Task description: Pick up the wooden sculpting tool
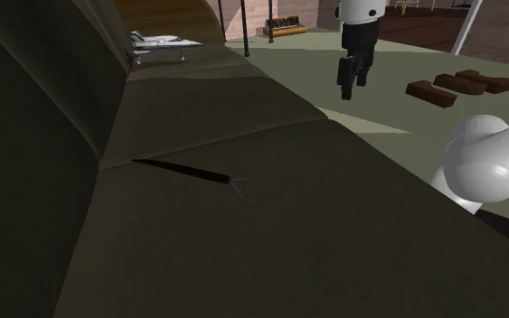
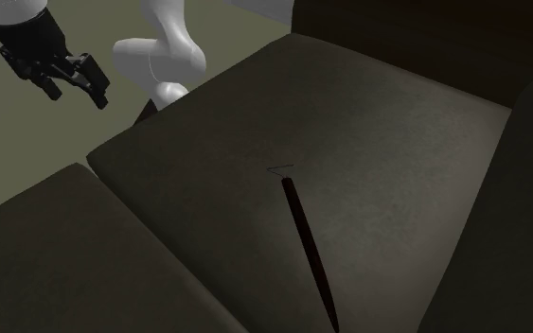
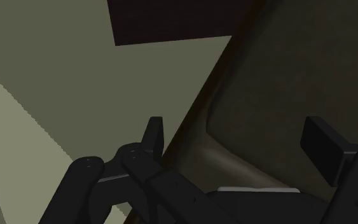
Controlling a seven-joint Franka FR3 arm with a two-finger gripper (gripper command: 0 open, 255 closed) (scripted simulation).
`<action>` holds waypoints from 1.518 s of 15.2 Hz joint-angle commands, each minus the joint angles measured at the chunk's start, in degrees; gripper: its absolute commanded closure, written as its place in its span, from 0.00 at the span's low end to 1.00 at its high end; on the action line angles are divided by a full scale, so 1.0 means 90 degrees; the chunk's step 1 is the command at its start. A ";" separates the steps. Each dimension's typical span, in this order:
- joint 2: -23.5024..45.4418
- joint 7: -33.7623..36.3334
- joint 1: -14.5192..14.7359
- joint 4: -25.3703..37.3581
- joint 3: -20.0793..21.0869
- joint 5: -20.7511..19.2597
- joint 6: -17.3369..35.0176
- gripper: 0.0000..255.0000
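Gripper spread, empty, hanging over floor, far right of sculpting tool (dark, flat on sofa cushion); approach, grasp, lift all left.

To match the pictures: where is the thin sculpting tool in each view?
Shoulder view: sculpting tool left of centre, on the seat cushion.
Second exterior view: sculpting tool from centre to bottom edge.
Wrist view: the fingers frame the sofa's edge.
Shared landmark: the seam between cushions.
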 commanded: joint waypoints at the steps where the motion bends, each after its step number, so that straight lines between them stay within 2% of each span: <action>1: 0.0000 0.0000 0.0000 0.0000 0.0000 0.0000 0.0000 0.00; 12: 0.1779 0.0654 0.0620 0.1182 0.1032 0.0702 0.0624 0.00; 18: 0.2853 0.1015 0.0878 0.2110 0.1566 0.0826 0.0813 0.00; 23: 0.3811 0.1348 0.1090 0.3044 0.1998 0.0765 0.0863 0.00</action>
